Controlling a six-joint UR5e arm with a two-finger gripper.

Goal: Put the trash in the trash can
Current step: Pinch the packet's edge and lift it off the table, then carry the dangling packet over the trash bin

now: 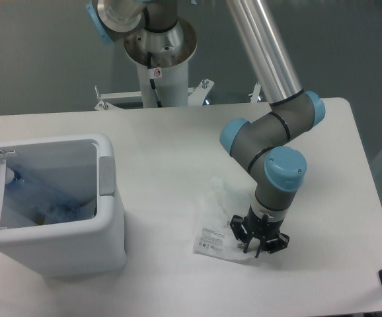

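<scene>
End effector [260, 242] down on right edge of flat crinkled clear plastic bag [221, 224] on smooth white tabletop [171, 145]; finger spread unclear. Boxy rounded white trash can [108, 218] open; crushed bottle [29, 191] inside.

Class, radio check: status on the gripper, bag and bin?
Gripper low over bag's right edge, jaw state unclear. Bottle already in bin. Nothing between.

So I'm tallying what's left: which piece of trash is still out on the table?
The plastic bag, lying flat on the table beside the gripper. The bottle already sits inside the bin.
</scene>
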